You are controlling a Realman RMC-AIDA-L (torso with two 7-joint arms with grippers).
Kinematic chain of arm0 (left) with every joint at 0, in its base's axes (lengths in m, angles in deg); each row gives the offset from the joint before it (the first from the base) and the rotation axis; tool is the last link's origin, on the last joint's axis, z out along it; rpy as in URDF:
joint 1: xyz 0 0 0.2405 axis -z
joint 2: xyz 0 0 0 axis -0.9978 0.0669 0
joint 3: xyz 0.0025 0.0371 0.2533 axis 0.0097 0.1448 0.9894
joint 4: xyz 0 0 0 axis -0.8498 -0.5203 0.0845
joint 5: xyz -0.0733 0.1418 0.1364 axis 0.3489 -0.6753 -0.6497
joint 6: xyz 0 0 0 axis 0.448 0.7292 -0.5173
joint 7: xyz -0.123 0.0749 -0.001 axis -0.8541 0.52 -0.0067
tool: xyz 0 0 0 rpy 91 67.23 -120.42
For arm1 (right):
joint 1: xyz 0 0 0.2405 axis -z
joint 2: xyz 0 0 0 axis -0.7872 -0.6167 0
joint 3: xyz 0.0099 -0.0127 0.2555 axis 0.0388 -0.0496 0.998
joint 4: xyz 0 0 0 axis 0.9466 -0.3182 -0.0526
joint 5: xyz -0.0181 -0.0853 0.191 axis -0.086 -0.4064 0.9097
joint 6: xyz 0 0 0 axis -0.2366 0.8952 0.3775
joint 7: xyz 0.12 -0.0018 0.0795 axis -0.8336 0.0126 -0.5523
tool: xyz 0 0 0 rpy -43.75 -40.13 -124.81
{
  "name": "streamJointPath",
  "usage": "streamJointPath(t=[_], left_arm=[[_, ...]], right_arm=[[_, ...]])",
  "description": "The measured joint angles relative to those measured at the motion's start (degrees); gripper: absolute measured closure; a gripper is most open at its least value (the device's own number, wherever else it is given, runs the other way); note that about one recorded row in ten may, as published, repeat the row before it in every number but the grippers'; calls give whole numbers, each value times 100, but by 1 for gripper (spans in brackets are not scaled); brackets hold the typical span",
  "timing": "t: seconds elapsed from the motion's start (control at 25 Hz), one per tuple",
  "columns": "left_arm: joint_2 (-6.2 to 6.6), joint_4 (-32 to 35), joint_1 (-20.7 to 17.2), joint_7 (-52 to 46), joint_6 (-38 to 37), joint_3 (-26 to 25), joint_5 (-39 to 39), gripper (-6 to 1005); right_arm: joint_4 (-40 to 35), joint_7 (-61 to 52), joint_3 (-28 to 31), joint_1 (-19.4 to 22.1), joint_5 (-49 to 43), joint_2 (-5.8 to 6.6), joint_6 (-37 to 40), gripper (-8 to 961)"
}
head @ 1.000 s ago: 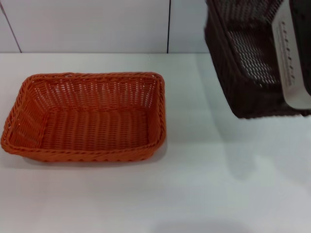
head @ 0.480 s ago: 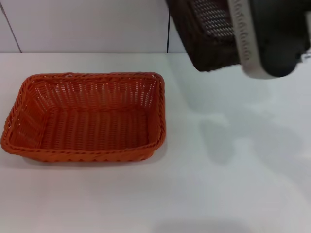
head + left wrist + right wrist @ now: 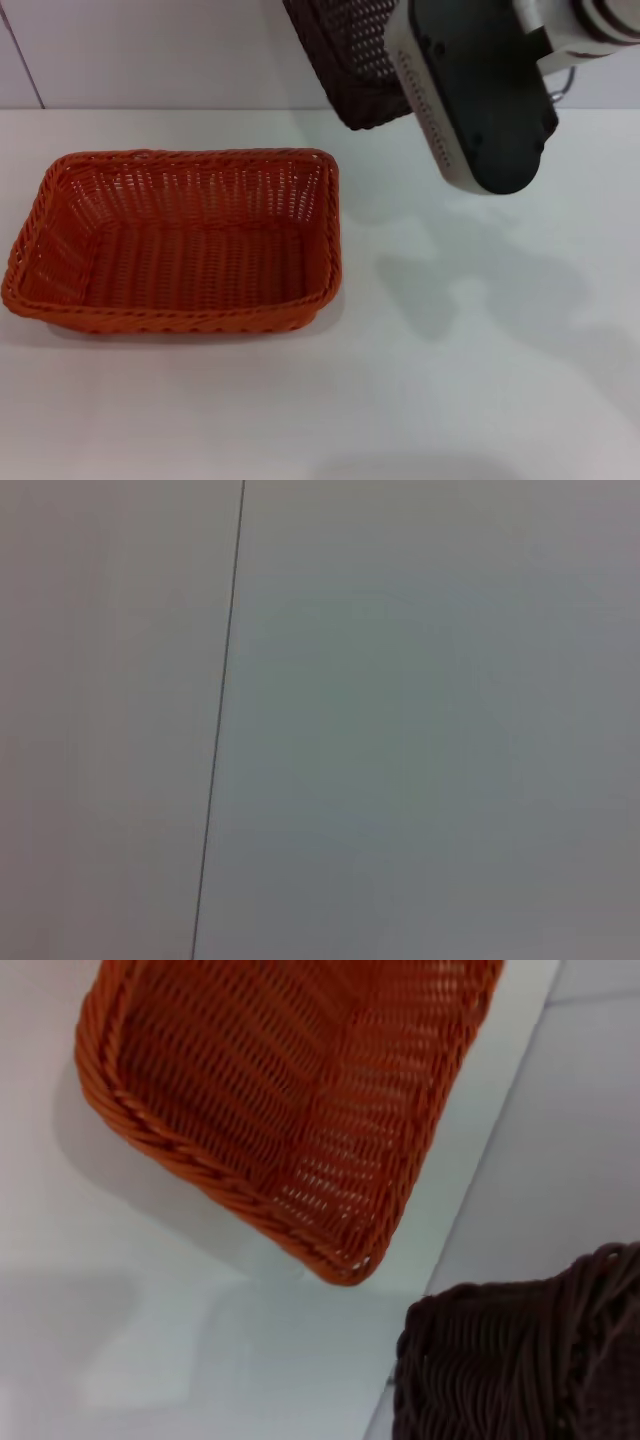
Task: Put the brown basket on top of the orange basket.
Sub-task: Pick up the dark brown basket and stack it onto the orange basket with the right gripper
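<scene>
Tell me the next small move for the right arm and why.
Probably carry the brown basket further toward the robot's left, then lower it: it hangs lifted in the right end effector, off the far-right corner of the orange basket, which lies empty on the table.

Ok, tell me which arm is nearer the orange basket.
Right. The right gripper hangs in the air up and to the right of the orange basket, carrying the brown basket. The left arm is out of the head view, so its distance cannot be judged.

brown basket point(image 3: 350, 60): running off the head view's top edge, its right part lying hidden behind the right arm point(image 3: 480, 90)
right gripper fingers: not showing in any view
</scene>
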Motion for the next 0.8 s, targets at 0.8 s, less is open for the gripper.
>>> streamJointPath(t=[0.8], left_arm=[[-3,91,-119,29,53,-159,78,222]], right_arm=[[540,3643,-110,579,1853,9,-1170,830]])
